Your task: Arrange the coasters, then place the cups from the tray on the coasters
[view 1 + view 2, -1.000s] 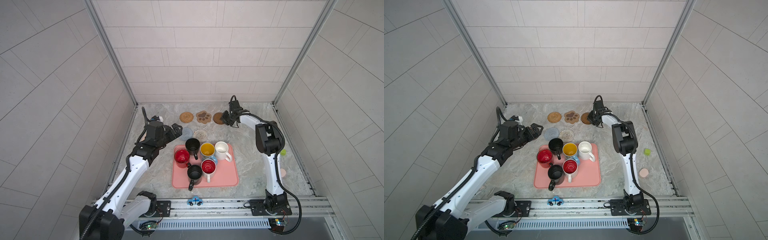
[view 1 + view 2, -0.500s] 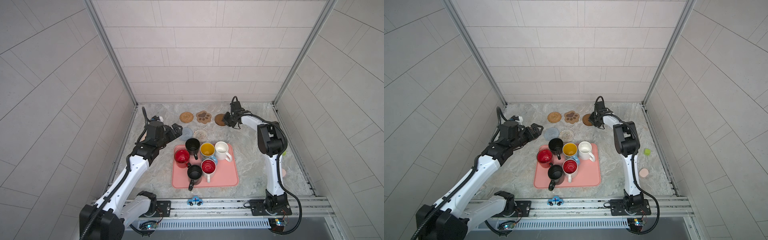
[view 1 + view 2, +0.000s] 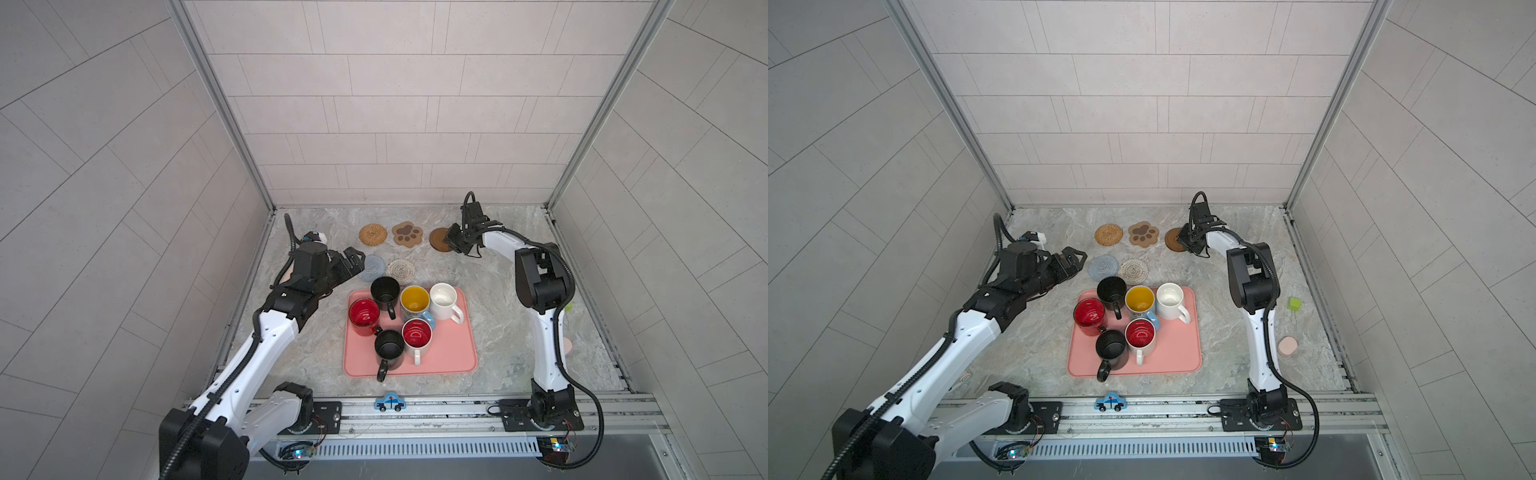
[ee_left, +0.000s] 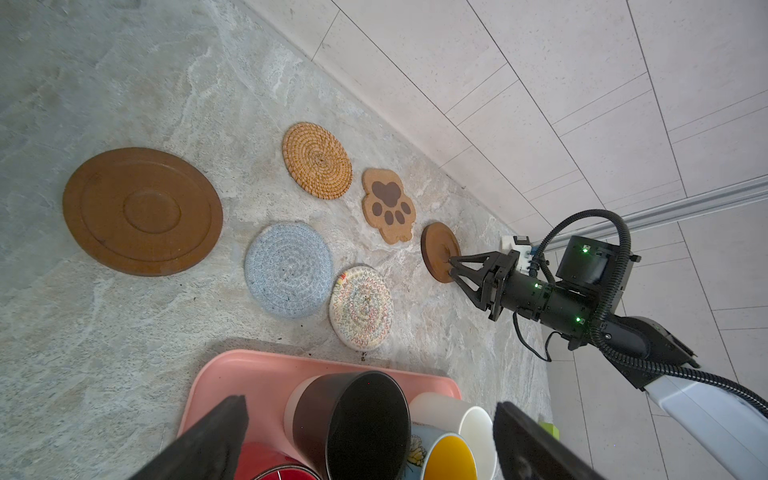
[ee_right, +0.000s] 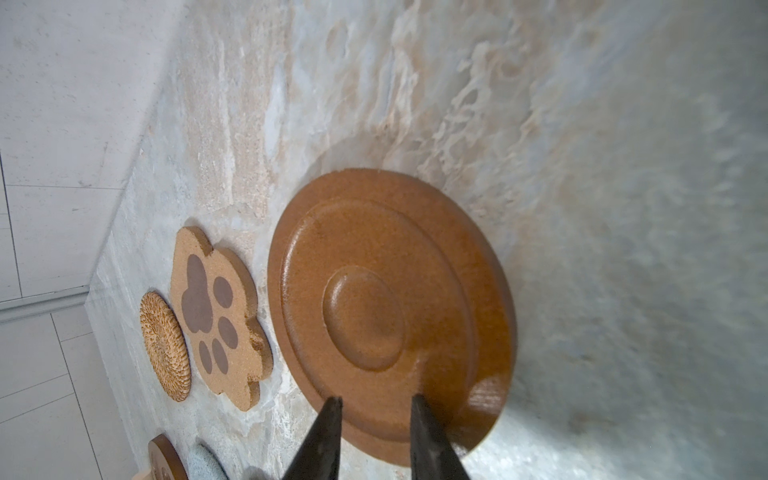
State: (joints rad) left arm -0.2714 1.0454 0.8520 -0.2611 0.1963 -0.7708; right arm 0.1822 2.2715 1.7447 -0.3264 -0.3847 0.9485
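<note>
Both top views, marbled table (image 3: 498,332), tiled walls (image 3: 395,124), left tool (image 3: 356,258) wide open, right tool (image 3: 450,241) state unclear.

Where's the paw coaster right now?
In both top views the paw coaster lies near the back wall, between the rattan coaster and a brown wooden coaster.

An external camera pair sits high at the front, looking steeply down over the whole bench (image 3: 490,282) in both top views. My left wrist camera looks low across it toward my right arm (image 4: 636,336). My right wrist camera hovers close over one brown wooden coaster (image 5: 386,307), which both wrist views share.
</note>
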